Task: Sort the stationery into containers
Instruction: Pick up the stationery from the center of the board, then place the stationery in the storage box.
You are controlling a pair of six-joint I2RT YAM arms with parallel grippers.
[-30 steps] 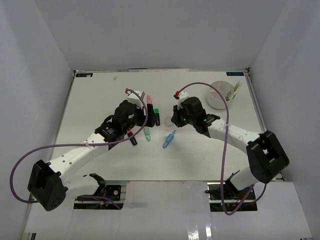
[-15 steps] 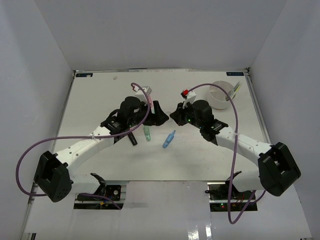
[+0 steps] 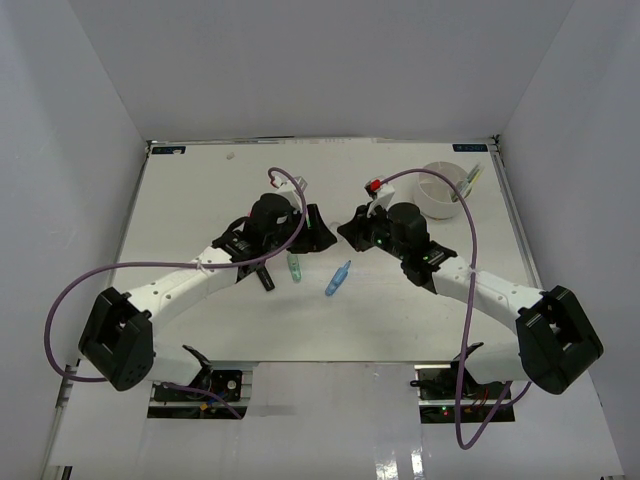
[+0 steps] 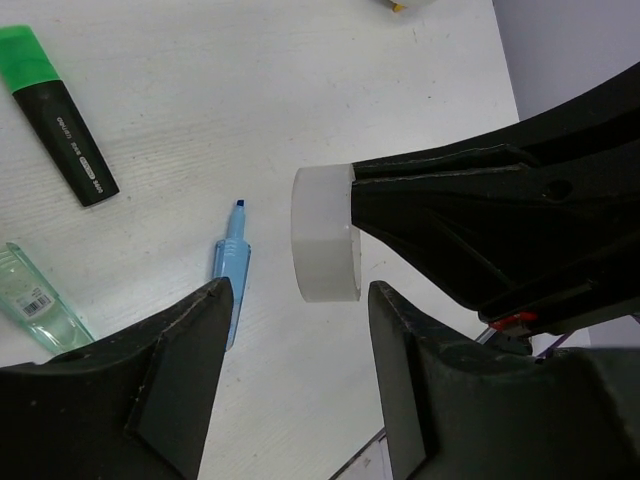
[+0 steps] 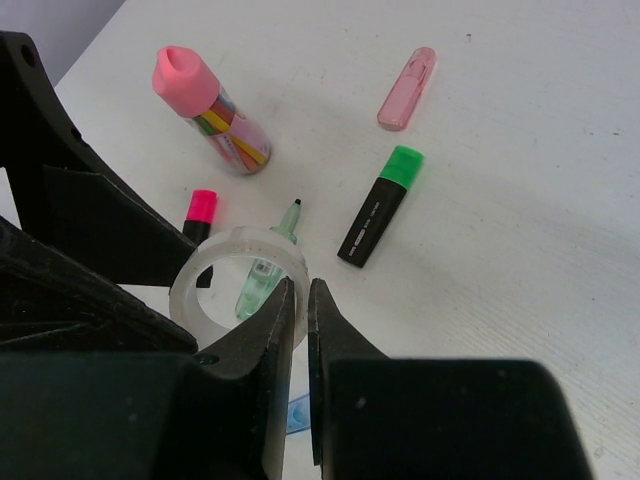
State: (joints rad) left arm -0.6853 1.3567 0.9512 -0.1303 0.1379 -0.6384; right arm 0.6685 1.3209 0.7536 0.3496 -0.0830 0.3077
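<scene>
Mid-frame in the top view, the right gripper (image 5: 302, 290) is pinching the tape (image 4: 325, 235), jaws clamped on its wall. The left gripper (image 4: 300, 300) has swung in and is narrowing its parted jaws around it, probably for a handover. The tub (image 3: 432, 210) is waiting upper right.

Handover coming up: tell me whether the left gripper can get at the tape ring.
Probably yes. The right gripper pinches one wall of the tape ring, and the left gripper has its open jaws facing the ring's free side with nothing between them.
</scene>
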